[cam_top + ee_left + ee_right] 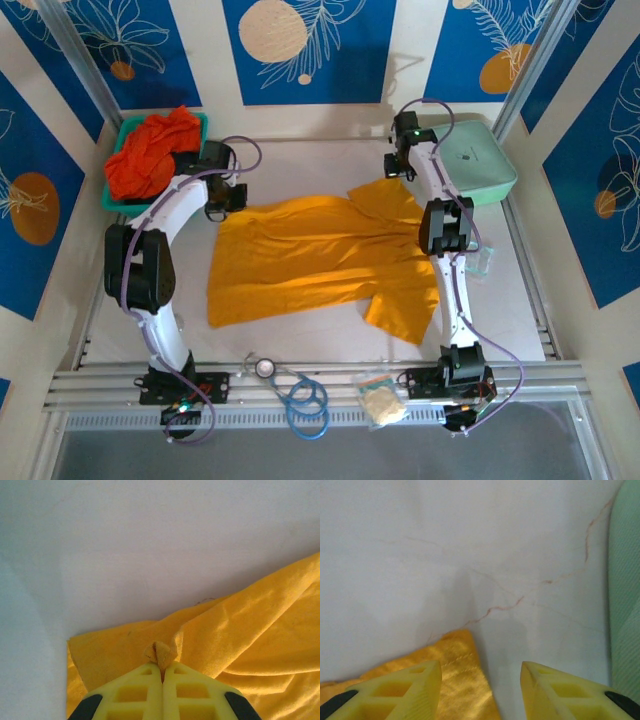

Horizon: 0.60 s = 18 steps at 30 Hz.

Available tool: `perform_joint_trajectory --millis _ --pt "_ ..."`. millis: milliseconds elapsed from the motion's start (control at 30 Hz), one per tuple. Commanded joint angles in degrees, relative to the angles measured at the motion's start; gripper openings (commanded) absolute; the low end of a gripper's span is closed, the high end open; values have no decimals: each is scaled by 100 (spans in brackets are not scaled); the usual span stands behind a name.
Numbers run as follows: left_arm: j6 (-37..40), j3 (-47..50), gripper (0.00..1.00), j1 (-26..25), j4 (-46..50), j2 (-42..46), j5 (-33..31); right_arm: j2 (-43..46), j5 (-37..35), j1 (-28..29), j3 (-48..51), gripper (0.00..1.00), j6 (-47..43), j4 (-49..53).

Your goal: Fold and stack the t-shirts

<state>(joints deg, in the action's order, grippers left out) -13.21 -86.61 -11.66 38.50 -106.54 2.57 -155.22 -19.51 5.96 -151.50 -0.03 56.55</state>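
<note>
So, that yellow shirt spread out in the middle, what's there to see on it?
The mustard-yellow t-shirt is soft, matte cloth, spread mostly flat but wrinkled on the white table. One short sleeve points near right, another far right. The left gripper is shut on a small pinch of its far-left edge. The right gripper hangs open above a stitched hem corner of the far-right sleeve; contact there is unclear.

The top external camera looks steeply down from high at the near edge over the whole white surface (320, 165). Each wrist camera sits close above it; all three share the golden mustard-yellow cloth t-shirt (300, 250).
</note>
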Motion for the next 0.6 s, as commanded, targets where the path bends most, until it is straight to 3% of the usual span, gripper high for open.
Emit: perform_joint_trajectory --millis 0,433,567 --pt "-22 22 0 -62 -22 18 112 -261 185 -42 -222 44 -102 144" --pt "38 -67 0 -93 15 -192 95 -501 742 -35 -55 35 -51 399" --pt "36 -50 0 -100 26 -208 86 -497 881 -46 6 28 10 559"
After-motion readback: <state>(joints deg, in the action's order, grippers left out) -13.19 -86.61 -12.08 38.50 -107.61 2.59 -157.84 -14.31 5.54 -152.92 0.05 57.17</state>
